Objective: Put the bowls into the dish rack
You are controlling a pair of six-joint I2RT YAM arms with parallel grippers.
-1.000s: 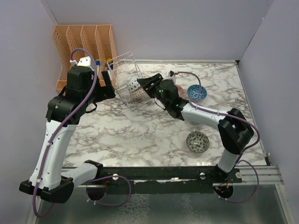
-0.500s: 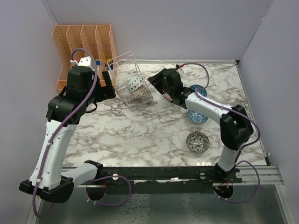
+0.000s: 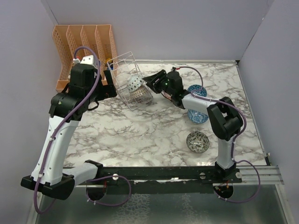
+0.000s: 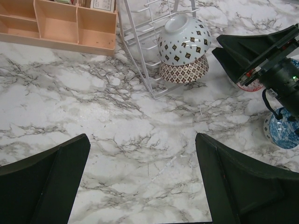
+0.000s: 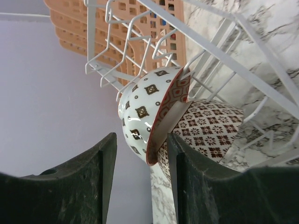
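A white bowl (image 4: 183, 39) leans on a brown bowl (image 4: 184, 70) in the rack (image 5: 90, 32). The right gripper (image 4: 217, 45), jaws apart and empty, sits just beside the upper rim; the left gripper (image 4: 142, 140) gapes idle. Loading seems midway: next, move in, grip the white bowl.

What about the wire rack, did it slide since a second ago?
No. The rack still sits with the same corner beside the orange organiser, just where it was.
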